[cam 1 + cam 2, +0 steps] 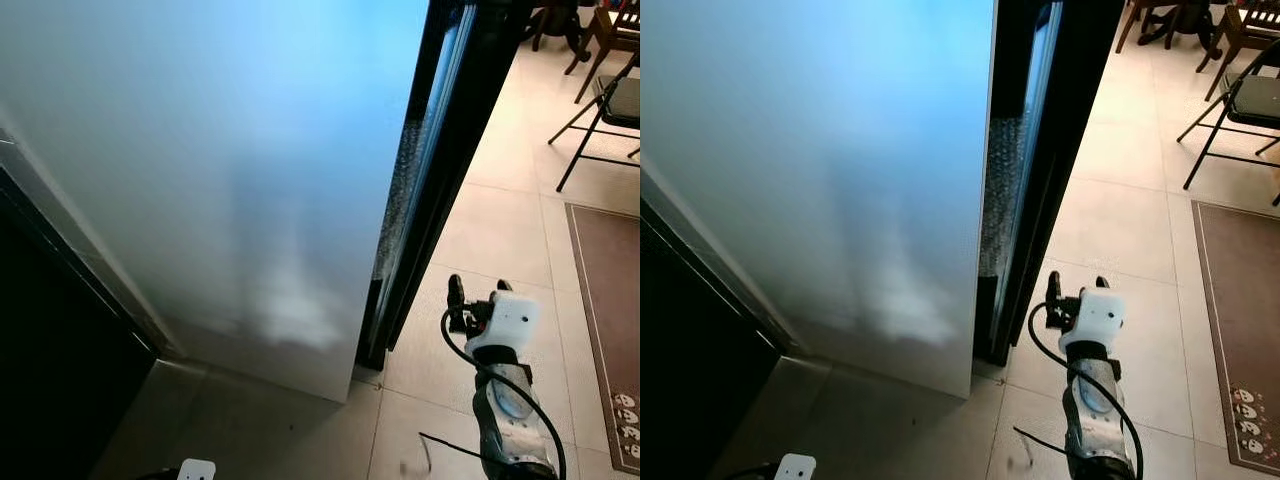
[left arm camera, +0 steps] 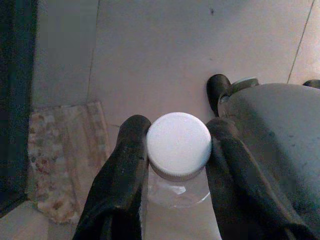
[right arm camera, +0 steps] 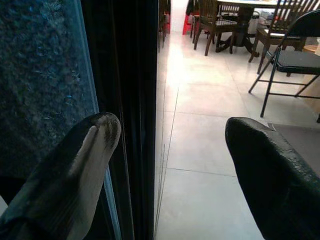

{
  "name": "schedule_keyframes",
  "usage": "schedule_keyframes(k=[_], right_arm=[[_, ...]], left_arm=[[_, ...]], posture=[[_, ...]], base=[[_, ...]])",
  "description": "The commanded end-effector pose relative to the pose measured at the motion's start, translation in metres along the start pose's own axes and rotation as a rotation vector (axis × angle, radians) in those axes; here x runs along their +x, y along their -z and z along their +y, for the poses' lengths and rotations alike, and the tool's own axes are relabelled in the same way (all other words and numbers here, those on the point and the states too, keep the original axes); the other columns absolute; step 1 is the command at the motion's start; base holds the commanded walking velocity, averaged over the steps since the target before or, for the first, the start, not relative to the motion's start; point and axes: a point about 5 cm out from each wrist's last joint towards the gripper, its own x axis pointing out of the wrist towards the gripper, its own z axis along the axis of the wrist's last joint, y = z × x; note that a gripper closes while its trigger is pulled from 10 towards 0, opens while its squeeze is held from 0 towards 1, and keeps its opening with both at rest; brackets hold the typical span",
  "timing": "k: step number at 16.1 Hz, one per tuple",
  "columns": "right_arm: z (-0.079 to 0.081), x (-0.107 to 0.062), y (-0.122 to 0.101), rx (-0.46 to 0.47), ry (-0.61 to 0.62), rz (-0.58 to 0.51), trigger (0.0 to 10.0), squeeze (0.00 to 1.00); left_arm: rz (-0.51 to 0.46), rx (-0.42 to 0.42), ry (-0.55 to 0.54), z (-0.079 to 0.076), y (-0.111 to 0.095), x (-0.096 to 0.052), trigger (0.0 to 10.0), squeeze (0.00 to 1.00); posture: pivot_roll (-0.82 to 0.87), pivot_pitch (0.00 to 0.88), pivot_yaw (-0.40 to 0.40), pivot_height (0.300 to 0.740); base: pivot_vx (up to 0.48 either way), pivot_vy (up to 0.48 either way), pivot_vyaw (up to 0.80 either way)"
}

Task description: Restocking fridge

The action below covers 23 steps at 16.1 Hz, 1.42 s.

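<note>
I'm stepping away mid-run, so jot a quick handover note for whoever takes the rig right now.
Left gripper: shut on a clear bottle with a white cap, held low over the tiled floor.
Right gripper: open, empty, raised beside the fridge door edge.
Done: bottle picked up, robot standing at the fridge.
Left: the interior can't be seen from here; get the door wide enough, then shelve the bottle.
Note: folding chair and rug to the right.

A bluish sheen and a pale, smeared reflection wash over the fridge door (image 1: 220, 150), with deep shadow at lower left. Daylight brightens the floor (image 3: 200, 90) beyond. The right gripper's fingers (image 3: 75, 165) loom soft and out of focus.
</note>
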Motion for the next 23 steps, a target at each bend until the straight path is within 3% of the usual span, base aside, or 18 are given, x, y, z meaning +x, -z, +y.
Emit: schedule_keyframes(k=[1, 9, 17, 19, 23], right_arm=[[0.000, -0.001, 0.000, -0.003, 0.003, 0.004, 10.0, 0.00], [-0.011, 0.002, -0.001, 0.012, 0.083, 0.023, 10.0, 0.00], [-0.002, -0.002, 0.001, 0.032, 0.000, 0.044, 10.0, 0.00], [-0.001, 0.005, -0.005, 0.031, -0.012, 0.036, 10.0, 0.00], [0.015, 0.030, -0.018, 0.005, -0.174, 0.053, 10.0, 0.00]], left_arm=[[0.036, 0.004, 0.002, 0.001, 0.008, -0.002, 10.0, 0.00], [0.028, -0.004, 0.002, 0.002, 0.006, -0.001, 10.0, 0.00], [0.043, -0.002, 0.007, 0.001, 0.011, -0.002, 10.0, 0.00], [0.044, 0.000, 0.007, 0.001, 0.010, -0.002, 10.0, 0.00], [0.045, 0.004, 0.010, -0.001, 0.009, -0.001, 10.0, 0.00]], posture=[[0.00, 0.098, 0.012, 0.740], [0.00, 0.105, 0.010, 0.740], [0.00, 0.105, 0.010, 0.740], [0.00, 0.103, 0.011, 0.740], [-0.01, 0.099, 0.016, 0.740]], base=[[0.266, 0.000, 0.00], [0.201, 0.000, 0.00], [0.000, 0.000, 0.00], [0.000, 0.000, 0.00], [0.000, 0.000, 0.00]])
